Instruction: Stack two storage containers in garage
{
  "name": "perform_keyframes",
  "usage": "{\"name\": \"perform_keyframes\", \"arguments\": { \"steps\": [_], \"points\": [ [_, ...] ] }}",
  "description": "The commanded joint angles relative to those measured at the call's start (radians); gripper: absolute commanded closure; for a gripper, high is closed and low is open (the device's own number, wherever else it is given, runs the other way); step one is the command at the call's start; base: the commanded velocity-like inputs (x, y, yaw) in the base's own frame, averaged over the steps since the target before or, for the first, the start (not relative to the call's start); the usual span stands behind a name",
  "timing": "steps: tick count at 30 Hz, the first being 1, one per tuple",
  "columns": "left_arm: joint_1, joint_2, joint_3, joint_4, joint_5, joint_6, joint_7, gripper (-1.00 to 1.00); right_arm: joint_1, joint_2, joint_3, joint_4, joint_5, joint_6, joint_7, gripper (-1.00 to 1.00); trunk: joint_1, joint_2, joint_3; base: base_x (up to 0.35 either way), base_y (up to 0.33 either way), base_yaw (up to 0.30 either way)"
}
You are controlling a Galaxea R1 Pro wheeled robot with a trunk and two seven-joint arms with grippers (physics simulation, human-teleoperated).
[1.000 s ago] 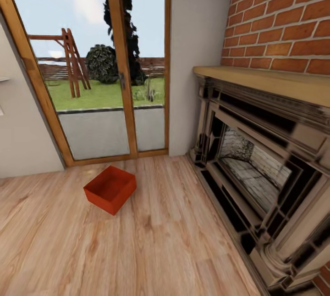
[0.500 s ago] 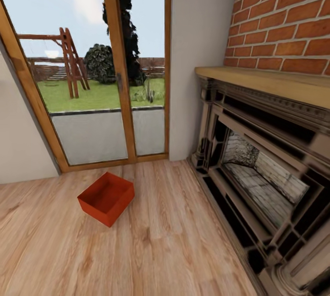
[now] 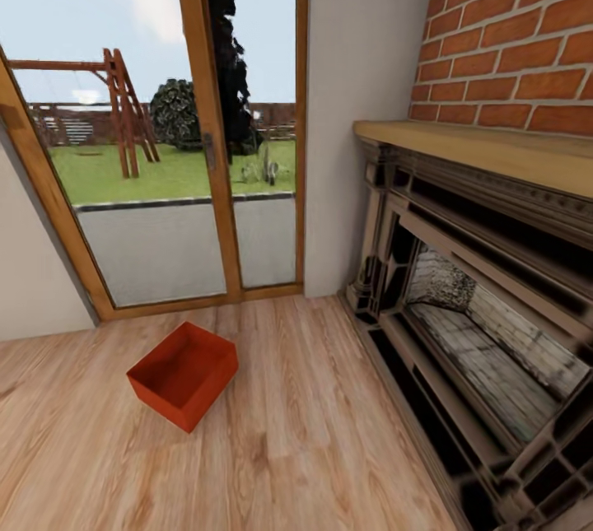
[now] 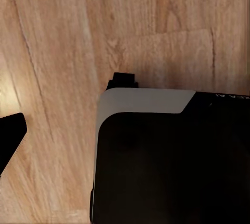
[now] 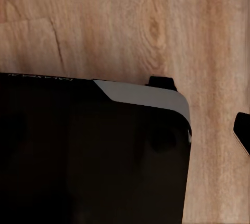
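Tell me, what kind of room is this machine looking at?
Most likely a living room in a house: a brick fireplace with a wooden mantel, a light wood plank floor, and a glass door onto a garden. An orange-red storage container sits on the floor.

storage container [image 3: 183,374] on plank floor [image 3: 288,449] | glass door [image 3: 165,144] behind | fireplace [image 3: 478,300] right
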Motion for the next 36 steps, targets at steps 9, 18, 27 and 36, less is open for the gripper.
{"name": "perform_keyframes", "arguments": {
  "steps": [9,18,27,36],
  "points": [
    [-0.001,0.000,0.002,-0.001,0.006,0.004,0.001,-1.00,-0.001,0.001,0.008,0.002,-0.008,-0.005,-0.002,-1.00,0.001,-0.001,-0.001,0.324,0.000,0.000],
    [-0.001,0.000,0.002,-0.001,0.006,0.004,0.001,-1.00,-0.001,0.001,0.008,0.002,-0.007,-0.005,-0.002,-1.00,0.001,-0.001,-0.001,0.324,0.000,0.000],
    [-0.001,0.000,0.002,0.000,0.006,0.004,0.001,-1.00,-0.001,0.000,0.008,0.001,-0.008,-0.006,-0.002,-1.00,0.001,-0.001,-0.001,0.324,0.000,0.000],
    [-0.001,0.001,0.002,-0.001,0.006,0.004,0.001,-1.00,-0.001,0.001,0.009,0.002,-0.007,-0.005,-0.002,-1.00,0.001,-0.001,-0.001,0.324,0.000,0.000]
  ]
}}
